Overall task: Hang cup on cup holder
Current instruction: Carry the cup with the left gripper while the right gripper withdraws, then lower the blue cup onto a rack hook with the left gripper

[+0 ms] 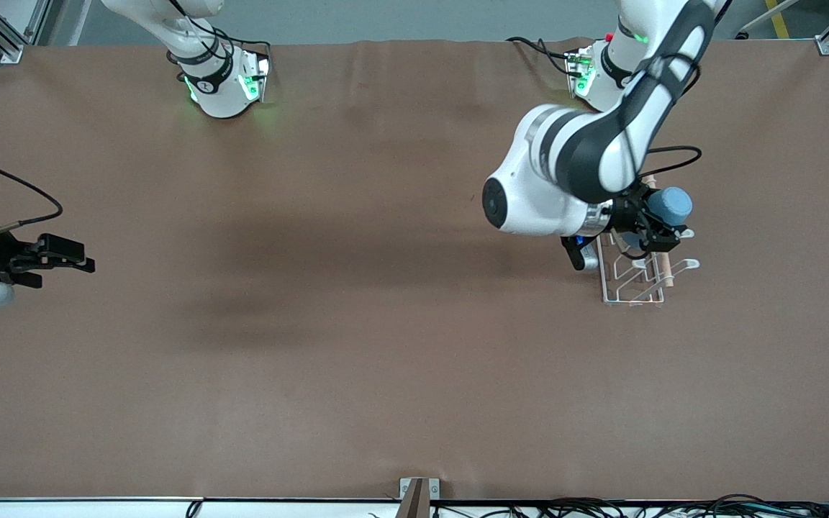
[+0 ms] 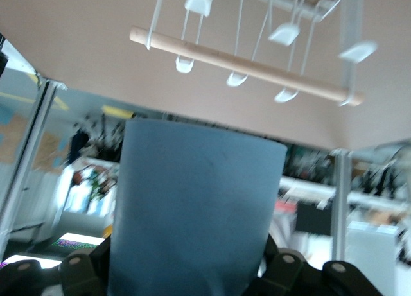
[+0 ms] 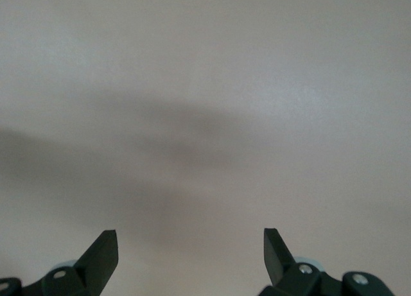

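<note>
- Your left gripper point(image 1: 655, 219) is closed on the cup point(image 1: 673, 205), which it carries in the air over the cup holder point(image 1: 637, 277), at the end of the rack farthest from the front camera.
- In the front view the cup sticks out past the fingers toward the left arm's end of the table, so you see its round end face.
- In the left wrist view the cup point(image 2: 196, 212) fills the lower middle of the picture, clamped between the dark fingers point(image 2: 282, 270) at its lower part. The wooden rod point(image 2: 250, 68) and the white looped prong tips point(image 2: 286, 33) of the cup holder point(image 2: 192, 36) show past the cup, apart from it.
- The cup holder stands on the brown table point(image 1: 357, 360) toward the left arm's end. The cup touches no prong.
- Your right gripper point(image 1: 62, 252) is moving over the table's edge at the right arm's end. Its fingers point(image 3: 103, 254) are spread apart with nothing between them, and only bare table point(image 3: 205, 116) lies under them.
</note>
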`<state>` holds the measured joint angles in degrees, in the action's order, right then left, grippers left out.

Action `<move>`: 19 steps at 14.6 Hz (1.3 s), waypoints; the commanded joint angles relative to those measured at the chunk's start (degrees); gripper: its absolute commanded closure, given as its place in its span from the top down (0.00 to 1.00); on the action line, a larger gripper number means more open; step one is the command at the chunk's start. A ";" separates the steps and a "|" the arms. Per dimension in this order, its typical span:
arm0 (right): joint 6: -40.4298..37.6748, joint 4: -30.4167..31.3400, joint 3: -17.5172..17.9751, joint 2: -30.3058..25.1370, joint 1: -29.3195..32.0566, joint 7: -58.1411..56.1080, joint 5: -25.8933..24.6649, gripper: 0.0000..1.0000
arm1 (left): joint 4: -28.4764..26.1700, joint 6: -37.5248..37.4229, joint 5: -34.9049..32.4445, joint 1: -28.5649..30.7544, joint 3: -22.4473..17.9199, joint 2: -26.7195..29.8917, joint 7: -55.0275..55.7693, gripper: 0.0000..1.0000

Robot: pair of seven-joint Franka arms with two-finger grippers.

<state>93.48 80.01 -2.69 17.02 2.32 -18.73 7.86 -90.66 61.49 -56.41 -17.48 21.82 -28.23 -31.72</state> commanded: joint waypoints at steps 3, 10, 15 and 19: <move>-6.91 -1.53 0.49 -4.09 -1.88 16.84 -2.84 1.00 | -4.17 -0.76 -7.56 -0.09 0.33 -2.35 -2.03 0.17; -2.78 9.80 0.32 -16.49 -4.17 18.29 -7.95 1.00 | -3.74 -0.32 -11.61 0.43 0.33 -9.04 -0.54 0.17; -2.87 7.63 -0.12 -15.80 -2.77 17.77 -7.33 1.00 | -3.74 1.53 -11.70 0.52 0.42 -11.94 4.90 0.17; -3.04 7.96 -0.03 -15.62 -2.06 16.63 -7.16 1.00 | -3.65 3.37 -11.70 0.87 0.33 -13.08 5.79 0.19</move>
<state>90.08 86.81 -3.20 2.15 -0.13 -1.57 1.05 -94.81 64.12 -66.86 -17.18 21.82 -41.02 -26.14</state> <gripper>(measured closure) 0.000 0.220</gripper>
